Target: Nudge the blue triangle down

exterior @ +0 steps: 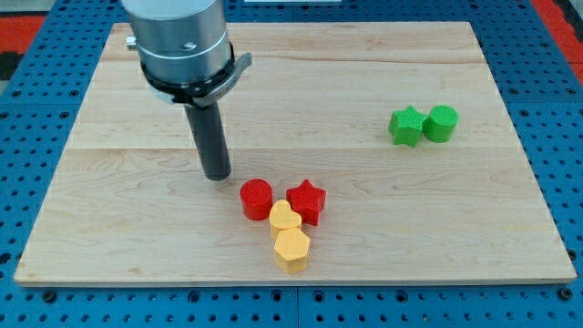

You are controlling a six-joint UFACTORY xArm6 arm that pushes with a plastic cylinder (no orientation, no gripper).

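The tool (211, 137) is a bare dark rod with no jaws to open or shut, and it is holding nothing. Its tip (217, 177) is resting on the wooden bench (455, 219), just to the upper left of the red cylinder (257, 199) and apart from it.

No blue triangle is showing anywhere on the bench. It may be hiding behind the arm's wide grey body at the view's top left, but I cannot tell.

The red cylinder is sitting in a tight cluster with the red star (307, 201), the yellow heart (285, 219) and the yellow hexagon (291, 250). The green star (406, 126) and green cylinder (441, 123) are sitting together well off to the view's right.

Going by these blocks, I am expecting the triangle to be small, light, rigid and quick to slide on the smooth wood. The tip would want to meet the middle of its upper side, since an off-centre push would likely spin it.
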